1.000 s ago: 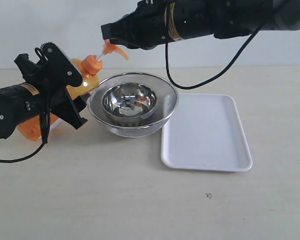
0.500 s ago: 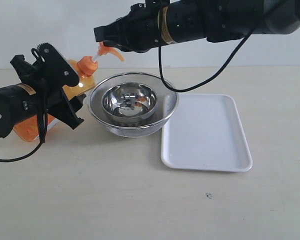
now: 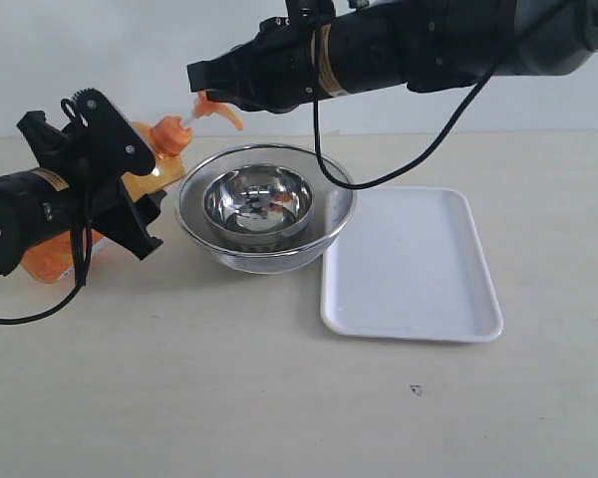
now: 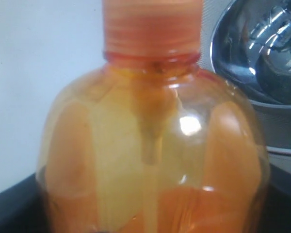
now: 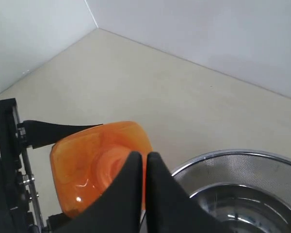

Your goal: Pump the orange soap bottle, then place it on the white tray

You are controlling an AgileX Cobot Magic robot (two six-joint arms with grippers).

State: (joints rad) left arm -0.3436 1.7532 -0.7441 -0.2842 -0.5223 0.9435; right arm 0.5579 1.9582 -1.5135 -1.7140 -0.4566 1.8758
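**Pumping stage.** The left pincer [image 3: 130,181] clamps the body of the orange soap bottle [image 3: 166,137], holding it tilted, with the neck leaning toward the mesh strainer [image 3: 264,257] just beside it. The bottle's base is near the desk [image 3: 279,398], but contact cannot be confirmed. The right pincer [image 5: 144,158] has its fingers pressed together, and their tips sit at the orange pump head [image 5: 94,165]. The white tray [image 3: 409,261] lies on the right side of the strainer, touching or almost touching its rim.

The bottle appears partly filled, so it is probably moderately heavy and its contents will shift. Its smooth plastic walls are likely slippery and may flex under pressure. The best hold is across the broad body below the shoulder. The thin white stem is not a good place to grip.
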